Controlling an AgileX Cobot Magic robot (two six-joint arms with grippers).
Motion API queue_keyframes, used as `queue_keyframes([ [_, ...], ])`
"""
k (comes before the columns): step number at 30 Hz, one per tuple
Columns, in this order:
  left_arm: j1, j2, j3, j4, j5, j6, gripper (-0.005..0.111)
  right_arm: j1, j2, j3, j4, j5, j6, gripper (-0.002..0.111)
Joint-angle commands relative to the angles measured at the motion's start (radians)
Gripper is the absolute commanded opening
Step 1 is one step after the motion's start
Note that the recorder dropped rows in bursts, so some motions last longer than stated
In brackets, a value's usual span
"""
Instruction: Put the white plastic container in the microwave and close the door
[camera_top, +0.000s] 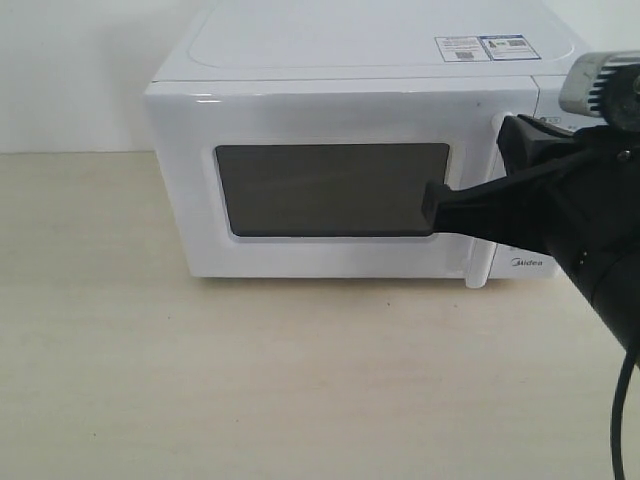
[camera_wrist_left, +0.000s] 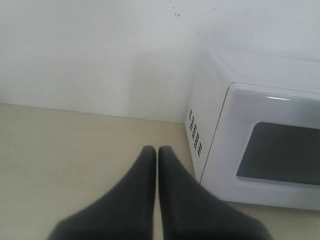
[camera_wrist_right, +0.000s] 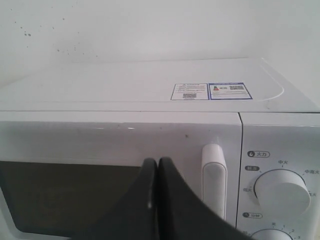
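Note:
The white microwave (camera_top: 360, 60) stands at the back of the table with its door (camera_top: 330, 110) shut, and the dark window (camera_top: 320, 190) shows nothing inside. My right gripper (camera_top: 432, 205) is shut and empty, its tip in front of the window's right edge, just left of the vertical handle (camera_wrist_right: 214, 175). In the right wrist view the right gripper (camera_wrist_right: 158, 162) points at the door, and whether it touches is unclear. My left gripper (camera_wrist_left: 157, 150) is shut and empty over the table, to the left of the microwave (camera_wrist_left: 210, 115). The white plastic container is out of view.
Two round knobs (camera_wrist_right: 281, 191) sit on the panel right of the handle. Stickers (camera_wrist_right: 210, 91) lie on the microwave's top. A white wall (camera_wrist_left: 100, 50) runs behind it. Beige tabletop (camera_top: 250, 380) stretches in front and to the left.

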Motion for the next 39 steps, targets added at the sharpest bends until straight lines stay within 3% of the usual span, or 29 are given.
queue_keyframes([
  [1,-0.002,-0.005,0.132,-0.101,-0.161,-0.019,0.004,0.001,-0.005,0.004,-0.003,-0.005,-0.003,0.000],
  [6,-0.036,-0.005,0.264,-0.183,-0.264,0.003,0.004,0.001,-0.005,0.004,-0.003,-0.005,-0.003,0.000],
  [17,-0.047,-0.005,0.373,-0.183,-0.291,0.155,0.004,0.001,-0.005,0.004,-0.003,-0.005,-0.003,0.000],
  [20,-0.047,-0.005,0.377,-0.167,-0.325,0.163,0.004,0.001,-0.005,0.004,-0.003,-0.005,-0.003,0.000],
  [27,-0.047,-0.005,0.377,-0.147,-0.256,0.184,0.004,0.001,-0.005,0.004,-0.003,-0.005,-0.003,0.000],
  [34,-0.105,-0.005,0.377,-0.130,-0.254,0.310,0.004,0.001,-0.005,0.004,-0.003,-0.005,-0.003,0.000],
  [39,-0.106,-0.005,0.377,-0.130,-0.252,0.307,0.004,0.001,-0.005,0.004,-0.003,-0.005,-0.003,0.000],
])
